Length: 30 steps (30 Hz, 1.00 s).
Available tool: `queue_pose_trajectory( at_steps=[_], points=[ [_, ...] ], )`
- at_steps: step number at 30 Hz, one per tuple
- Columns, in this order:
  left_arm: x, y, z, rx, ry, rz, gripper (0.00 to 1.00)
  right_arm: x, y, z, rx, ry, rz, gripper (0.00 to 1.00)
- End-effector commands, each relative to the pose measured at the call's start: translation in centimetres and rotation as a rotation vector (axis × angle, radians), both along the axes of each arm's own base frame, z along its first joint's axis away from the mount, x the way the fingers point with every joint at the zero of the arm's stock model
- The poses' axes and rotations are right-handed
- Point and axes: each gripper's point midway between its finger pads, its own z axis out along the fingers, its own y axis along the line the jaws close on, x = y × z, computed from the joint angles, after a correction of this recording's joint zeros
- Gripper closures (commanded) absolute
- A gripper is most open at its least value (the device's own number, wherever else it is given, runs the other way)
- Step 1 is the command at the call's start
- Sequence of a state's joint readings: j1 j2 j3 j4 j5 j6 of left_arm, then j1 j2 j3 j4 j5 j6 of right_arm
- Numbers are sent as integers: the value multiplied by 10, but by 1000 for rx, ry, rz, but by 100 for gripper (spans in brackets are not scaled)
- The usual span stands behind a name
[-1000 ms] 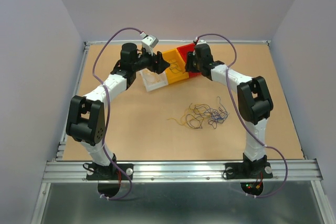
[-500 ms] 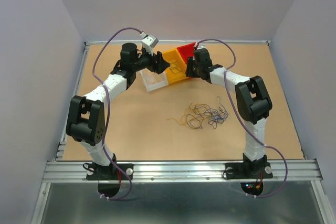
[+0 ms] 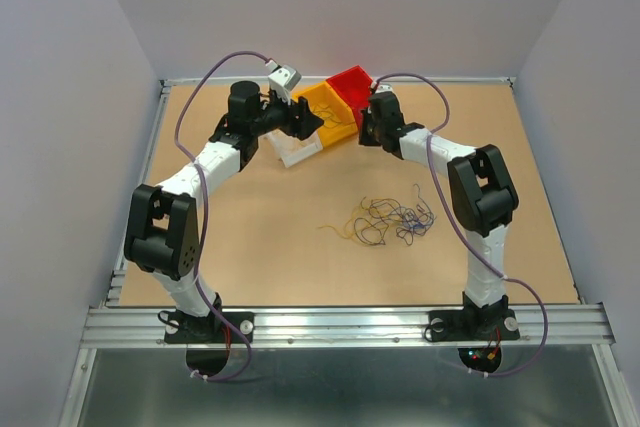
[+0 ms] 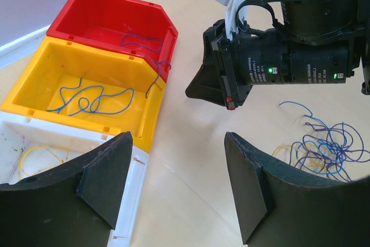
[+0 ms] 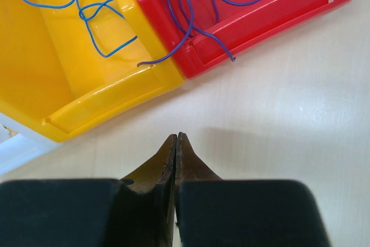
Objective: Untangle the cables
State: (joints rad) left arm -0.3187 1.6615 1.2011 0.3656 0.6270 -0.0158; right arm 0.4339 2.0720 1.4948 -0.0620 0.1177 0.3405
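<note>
Jaws pressed together on the right gripper (image 5: 176, 138), pinching nothing, tips low over bare table (image 3: 250, 237), just short of the corner where red bin (image 5: 254, 18) meets yellow bin (image 5: 104, 99). Jaws spread wide on the left gripper (image 4: 176, 154), empty, above the near wall of the white bin (image 4: 133, 172). Probably next: another strand. Lift first, staying clear of the dark wire (image 5: 173, 50) draped over the red lip just ahead, then swing to the cables (image 3: 385, 219) — a loose tangle well nearer the front edge than both jaws, mid-table. Pinch one stray end at the fringe and draw slowly outward. Plenty of open table around the heap — tight only up by the bins, between the two grippers
</note>
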Motion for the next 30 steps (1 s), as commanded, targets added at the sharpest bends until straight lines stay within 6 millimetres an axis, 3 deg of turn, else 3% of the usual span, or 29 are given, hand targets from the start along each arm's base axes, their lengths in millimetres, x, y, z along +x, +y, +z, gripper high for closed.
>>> queue_pose_trajectory(
  at_steps=[1, 3, 4, 6, 7, 9, 11, 12, 13, 14, 15, 17, 18, 20, 21, 23, 24, 25, 26, 27, 29, 30],
  points=[
    [-3, 0, 43, -29, -112, -10, 23, 8, 1, 32, -7, -93, -7, 88],
    [0, 1, 44, -27, -114, 2, 23, 8, 1, 38, -4, -103, -2, 65],
    [2, 2, 43, -17, -115, 8, 23, 9, 0, 39, -6, -109, -4, 48],
    [12, 5, 40, 12, -131, 39, 23, 14, 2, 45, -7, -125, -2, 41],
    [21, 10, 28, 40, -105, 82, 21, 17, 3, 47, -4, -130, -2, 35],
    [40, 19, 31, 87, -132, 155, 19, 23, 8, 48, 1, -138, 8, 33],
    [55, 27, 12, 146, -96, 213, 11, 28, 8, 51, 6, -146, -7, 32],
    [65, 31, 19, 161, -114, 246, 10, 32, 10, 51, 8, -150, -10, 32],
    [74, 40, 11, 208, -107, 292, 9, 34, 10, 50, 9, -150, -14, 32],
    [82, 42, -4, 234, -82, 309, 9, 37, 10, 50, 11, -152, -25, 32],
    [90, 45, 1, 242, -92, 340, 9, 41, 11, 48, 12, -154, -27, 32],
    [99, 45, -18, 273, -54, 345, 8, 45, 14, 47, 15, -156, -27, 32],
    [108, 46, -8, 272, -74, 366, 8, 47, 15, 46, 16, -155, -28, 32],
    [119, 49, -25, 320, -54, 386, 8, 53, 17, 41, 17, -155, -30, 32],
    [128, 51, -16, 325, -78, 406, 7, 55, 17, 40, 17, -155, -31, 32],
    [139, 56, -31, 376, -70, 430, 7, 60, 19, 36, 17, -155, -35, 34],
    [147, 59, -22, 392, -93, 448, 7, 61, 18, 35, 16, -155, -40, 35],
    [151, 59, -25, 405, -93, 447, 6, 63, 18, 34, 17, -154, -44, 36],
    [156, 59, -41, 431, -72, 445, 6, 64, 18, 32, 18, -153, -50, 39],
    [164, 58, -33, 430, -88, 452, 6, 64, 17, 32, 16, -152, -53, 42],
    [168, 58, -54, 461, -51, 440, 6, 65, 16, 31, 14, -153, -59, 48],
    [173, 60, -51, 463, -61, 450, 6, 65, 16, 30, 14, -152, -64, 50]
  ],
)
